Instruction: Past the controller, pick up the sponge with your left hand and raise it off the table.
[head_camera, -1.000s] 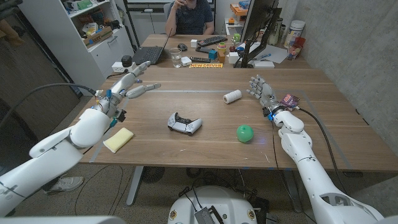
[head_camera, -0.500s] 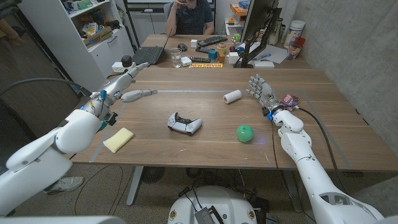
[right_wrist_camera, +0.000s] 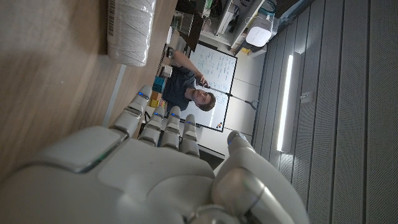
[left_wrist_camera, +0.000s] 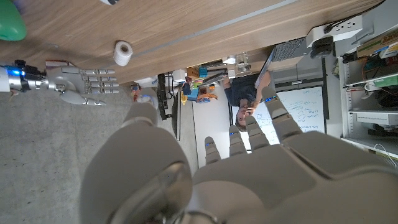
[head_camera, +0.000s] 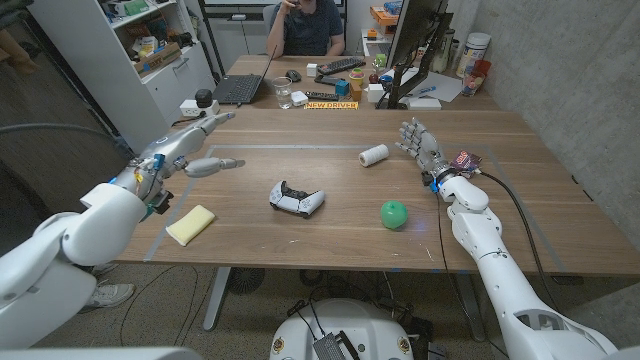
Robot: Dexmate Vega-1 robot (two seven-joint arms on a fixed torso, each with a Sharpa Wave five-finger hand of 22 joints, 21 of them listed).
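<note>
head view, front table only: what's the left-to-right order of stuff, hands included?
left hand → sponge → controller → white roll → green ball → right hand. The left hand hovers open, farther back than the sponge, so those two nearly share a column.

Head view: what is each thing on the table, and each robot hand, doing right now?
Sponge: lying on the table, untouched.
Controller: resting mid-table.
Green ball: sitting on the table.
Paper roll: lying on its side.
Left hand: open, above the table.
Right hand: open, holding nothing.
</note>
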